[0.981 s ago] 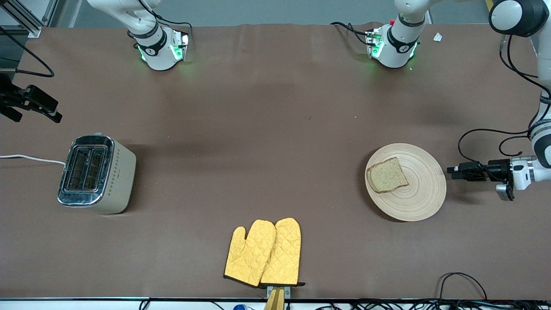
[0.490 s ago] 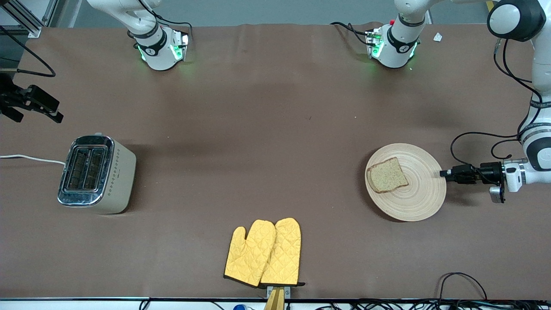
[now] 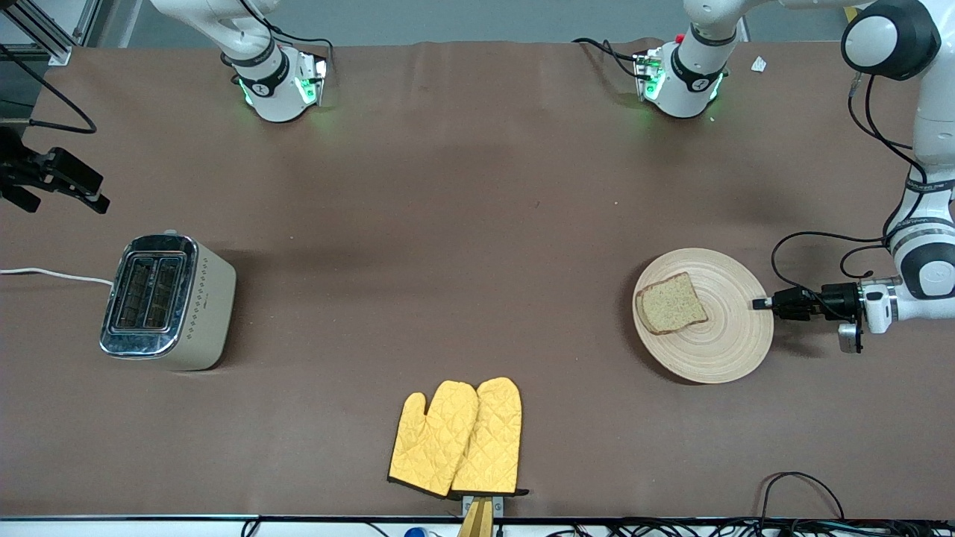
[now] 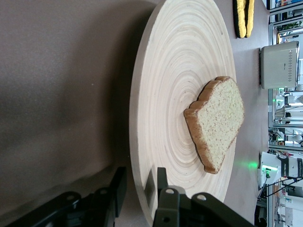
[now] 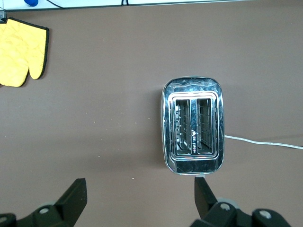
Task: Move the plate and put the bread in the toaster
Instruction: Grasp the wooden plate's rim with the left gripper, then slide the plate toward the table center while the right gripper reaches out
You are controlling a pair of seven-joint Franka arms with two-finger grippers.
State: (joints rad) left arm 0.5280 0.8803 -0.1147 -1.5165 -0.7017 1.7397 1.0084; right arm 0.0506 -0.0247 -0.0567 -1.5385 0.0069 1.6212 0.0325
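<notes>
The light-wood plate (image 3: 720, 350) lies toward the left arm's end of the table, with the bread (image 3: 671, 303) on the part of it toward the toaster. My left gripper (image 3: 759, 303) is low at the plate's rim, closing, with one finger over the rim and one under it. In the left wrist view (image 4: 138, 182) the rim of the plate (image 4: 180, 71) stands between the fingers, with the bread (image 4: 218, 123) farther in. The beige toaster (image 3: 168, 300) stands toward the right arm's end, both slots empty. My right gripper (image 3: 60, 190) is open and empty, high over the table beside the toaster (image 5: 193, 125).
A pair of yellow oven mitts (image 3: 459, 440) lies at the table edge nearest the front camera, midway along it. The toaster's white cord (image 3: 52, 274) runs off the table's end. Black cables (image 3: 798, 492) lie at the near corner by the left arm's end.
My left gripper has moved toward the plate, and its fingers now straddle the rim. The plate, bread and right arm have not moved.
</notes>
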